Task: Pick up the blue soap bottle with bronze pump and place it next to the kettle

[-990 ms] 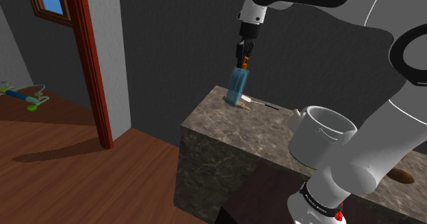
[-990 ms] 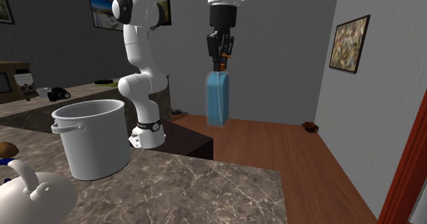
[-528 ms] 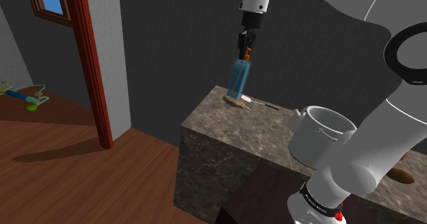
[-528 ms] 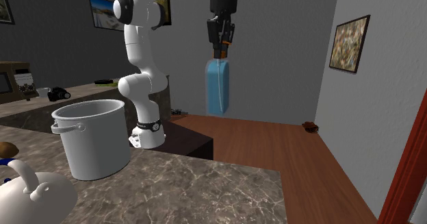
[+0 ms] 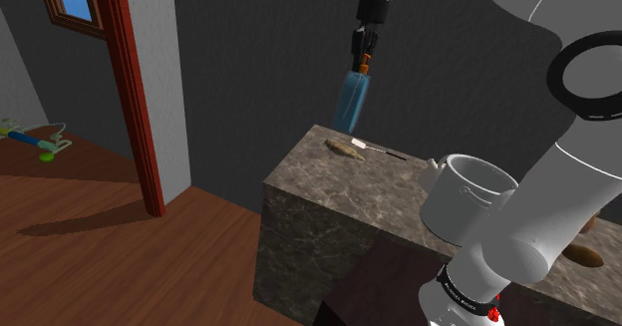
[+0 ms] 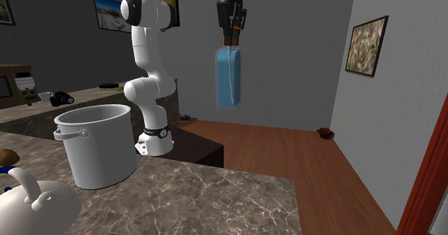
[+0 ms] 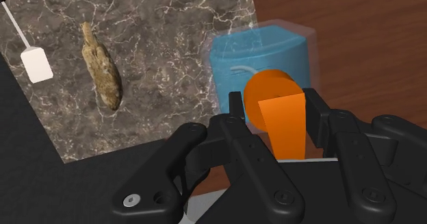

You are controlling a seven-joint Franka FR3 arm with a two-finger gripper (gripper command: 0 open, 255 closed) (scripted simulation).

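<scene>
The gripper (image 5: 364, 53), closed on the orange pump (image 7: 277, 116), dangles the blue soap bottle (image 6: 228, 77) well apart from the kettle (image 6: 36, 201); a swing could shake it loose.

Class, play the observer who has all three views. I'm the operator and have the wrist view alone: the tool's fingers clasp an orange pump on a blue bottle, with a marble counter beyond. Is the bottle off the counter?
Observer: Yes. In the shoulder view the blue bottle hangs from the tool in the air, clear above the end of the marble counter.
Operator: Where's the kettle?
Observer: In the second exterior view the white kettle sits on the counter at that view's lower left, far from the bottle.
Operator: Anything near it?
Observer: A tall white pot stands close beside it, on the side towards the arm.
</scene>
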